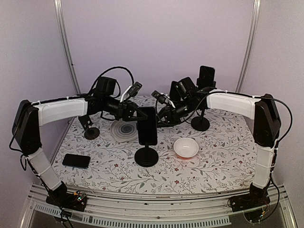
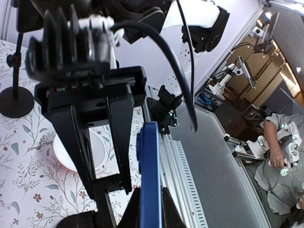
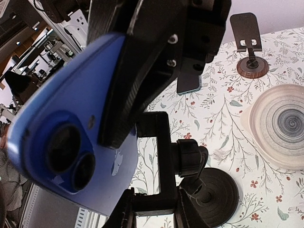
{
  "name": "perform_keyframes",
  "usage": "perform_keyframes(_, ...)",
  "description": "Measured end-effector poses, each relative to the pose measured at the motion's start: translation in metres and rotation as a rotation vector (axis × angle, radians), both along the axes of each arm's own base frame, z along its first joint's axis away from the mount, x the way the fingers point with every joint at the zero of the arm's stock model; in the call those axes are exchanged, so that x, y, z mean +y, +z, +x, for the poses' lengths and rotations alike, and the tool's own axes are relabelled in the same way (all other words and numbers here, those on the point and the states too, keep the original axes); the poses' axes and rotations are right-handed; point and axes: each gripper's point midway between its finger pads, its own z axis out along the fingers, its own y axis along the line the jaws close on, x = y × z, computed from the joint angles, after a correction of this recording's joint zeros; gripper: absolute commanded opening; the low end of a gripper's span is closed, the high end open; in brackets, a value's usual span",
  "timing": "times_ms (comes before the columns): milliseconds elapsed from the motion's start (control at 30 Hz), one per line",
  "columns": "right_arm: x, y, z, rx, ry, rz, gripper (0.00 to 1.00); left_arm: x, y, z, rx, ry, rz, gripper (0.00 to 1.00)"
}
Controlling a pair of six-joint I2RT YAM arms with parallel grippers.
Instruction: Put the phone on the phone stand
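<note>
The flowered table is taken up at its centre by the stand, which is set just beside a bowl. The phone is held upright at the top of the stand; whether it is fully seated cannot be told. The left gripper is closed across the phone's thickness. The right gripper, its jaws narrowly parted, is clamped on the stand just behind the phone.

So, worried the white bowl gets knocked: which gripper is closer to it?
Right. The right gripper is just behind the white bowl, beside the phone; the left gripper is on the phone's other side.
</note>
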Motion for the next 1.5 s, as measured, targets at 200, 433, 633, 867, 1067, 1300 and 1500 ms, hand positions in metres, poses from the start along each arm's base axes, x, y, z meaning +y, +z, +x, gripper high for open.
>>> perform_keyframes(200,0.000,0.000,0.000,0.003,-0.002,-0.001,0.00,-0.009,0.018,0.012,-0.034,0.011,-0.052,0.00)
perform_keyframes(433,0.000,0.000,0.001,0.006,-0.006,-0.002,0.00,-0.015,0.014,0.019,-0.009,0.003,-0.073,0.00)
perform_keyframes(633,0.001,0.000,0.001,0.007,-0.007,-0.002,0.00,-0.015,0.012,0.019,-0.007,0.002,-0.081,0.00)
perform_keyframes(867,0.001,-0.001,0.002,0.003,-0.008,0.001,0.00,-0.003,-0.007,0.018,0.044,0.020,-0.041,0.00)
perform_keyframes(1067,0.002,-0.002,0.005,-0.022,-0.019,0.004,0.00,0.011,-0.007,0.019,0.024,0.074,-0.016,0.00)
perform_keyframes(1300,0.004,-0.005,0.003,-0.046,-0.017,0.015,0.00,0.023,-0.012,0.013,-0.017,0.125,0.052,0.00)
perform_keyframes(1500,0.005,-0.006,0.001,-0.069,-0.017,0.021,0.00,0.035,-0.019,0.019,-0.068,0.214,0.148,0.00)
